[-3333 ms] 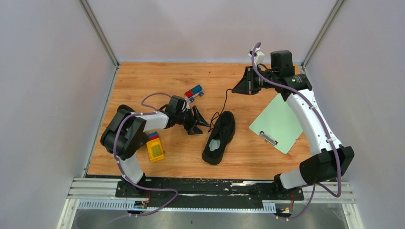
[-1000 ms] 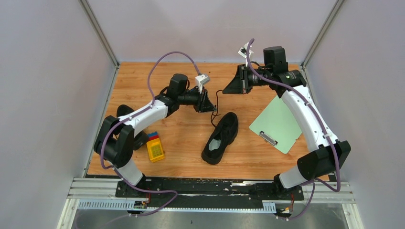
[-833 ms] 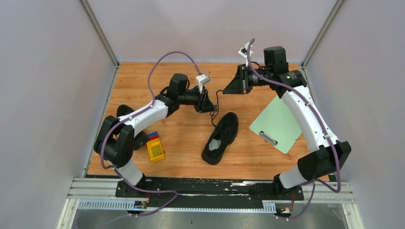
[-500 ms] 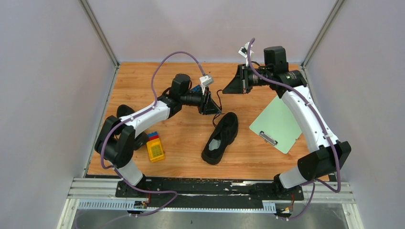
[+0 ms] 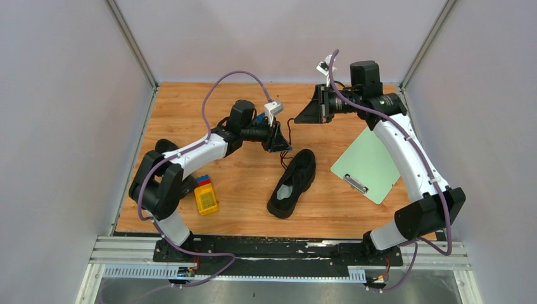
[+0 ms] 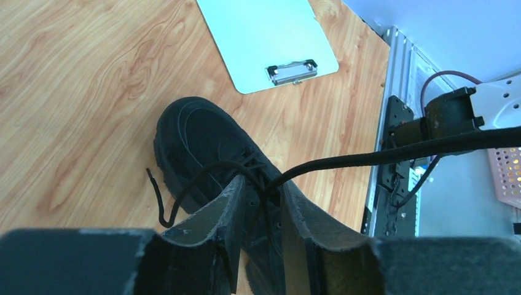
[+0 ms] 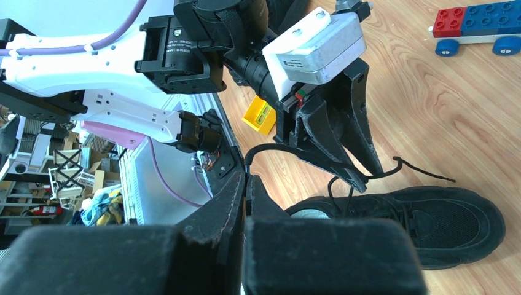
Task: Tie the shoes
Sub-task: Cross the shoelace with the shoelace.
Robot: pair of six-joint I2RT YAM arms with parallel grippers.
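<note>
One black shoe [image 5: 292, 182] lies on the wooden table, toe toward the back; a second shoe partly shows under my left arm. The first also shows in the left wrist view [image 6: 203, 135] and the right wrist view [image 7: 442, 221]. My right gripper [image 5: 296, 120] [image 7: 246, 178] is shut on one lace [image 7: 270, 150], held taut above the shoe. My left gripper [image 5: 285, 147] [image 6: 261, 184] hovers over the shoe's eyelets, jaws slightly apart, and that taut lace [image 6: 368, 157] runs through the gap. The other lace end [image 6: 156, 196] hangs loose over the table.
A pale green clipboard [image 5: 367, 163] lies right of the shoe. A yellow toy block [image 5: 206, 197] sits near the left arm's base. A red-and-blue brick car [image 7: 473, 24] stands behind the left gripper. Grey walls close in the sides and back.
My left gripper rose from the table left of the shoe and moved right, up to the taut lace. My right gripper shifted slightly back and left, still holding the lace.
</note>
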